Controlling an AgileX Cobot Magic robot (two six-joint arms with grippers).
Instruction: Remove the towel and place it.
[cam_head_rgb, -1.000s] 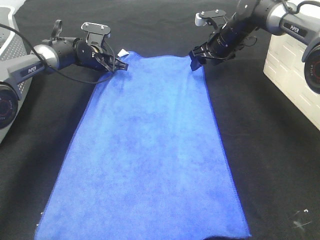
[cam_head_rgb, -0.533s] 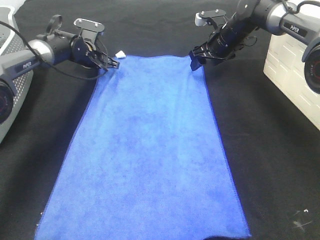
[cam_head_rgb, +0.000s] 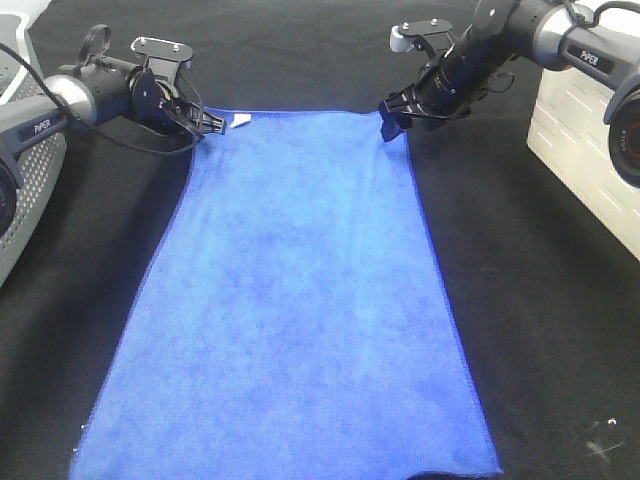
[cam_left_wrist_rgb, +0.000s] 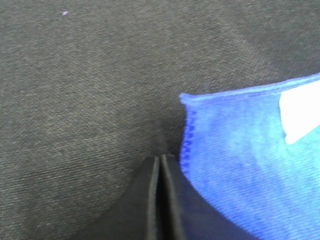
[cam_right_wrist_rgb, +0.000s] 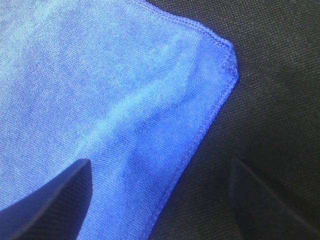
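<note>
The towel (cam_head_rgb: 290, 300) lies flat on the desk (cam_head_rgb: 540, 300), long way near to far. My left pincer (cam_head_rgb: 218, 124) is pinched shut just beside the far-left corner, gripping nothing, so lifting now would raise neither side. My right pincer (cam_head_rgb: 395, 112) is spread wide over the far-right corner. "PiPER" is on both arms; the white tag (cam_left_wrist_rgb: 302, 116) looks blank, though blurry.

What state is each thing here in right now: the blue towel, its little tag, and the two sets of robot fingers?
towel: spread flat on the black cloth, held by neither arm.
white tag: lying exposed at the far corner.
left fingers: shut, empty, beside the towel's edge.
right fingers: open, straddling the other far corner.
</note>
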